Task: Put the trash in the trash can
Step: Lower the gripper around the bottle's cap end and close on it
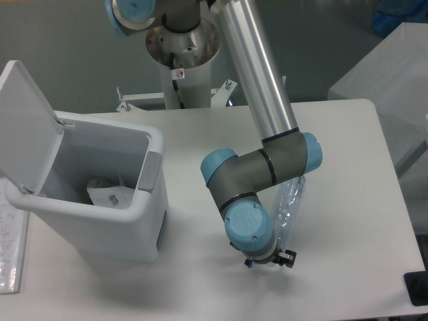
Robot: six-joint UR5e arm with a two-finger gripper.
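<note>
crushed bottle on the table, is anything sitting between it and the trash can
Nothing rests on the table between the crushed bottle and the trash can. Only the robot's own wrist hangs over that stretch. The bin's lid stands open, and the gripper is at the bottle's near end.

No word, brand or number can be read. A small round red-and-white sign (178,72) is seen on the arm's base column (182,67), far above and to the left of the gripper (267,259), but its symbol is too small to be made out. Faint print on a sheet (8,254) at the far left edge is illegible.
</note>
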